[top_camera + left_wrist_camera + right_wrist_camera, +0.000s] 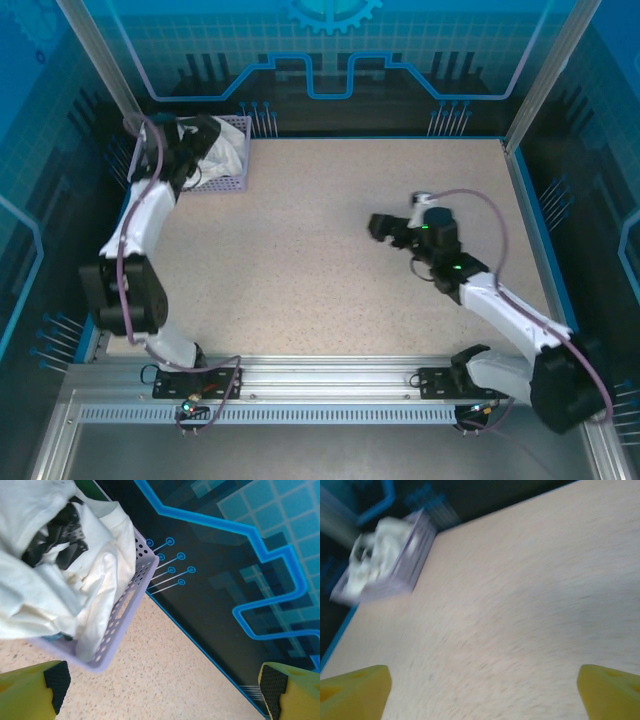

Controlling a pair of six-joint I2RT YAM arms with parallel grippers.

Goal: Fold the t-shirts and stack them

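From above, the left hand [186,160] is at the basket [238,182], with the white shirt [224,152] bundled just beside it. The right hand [383,228] is above the surface [300,280], well apart from both.

At the left wrist the hand [165,690] is wide and empty, the shirt [45,590] ahead-left in the basket [127,610].

At the right wrist the hand [482,692] is wide, the blurred shirt [370,562] far ahead-left.

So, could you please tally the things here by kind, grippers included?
Basket: 1
White shirt, heaped in the basket: 1 (I cannot tell if others lie beneath)
Grippers, left gripper and right gripper, both open: 2
Total: 4
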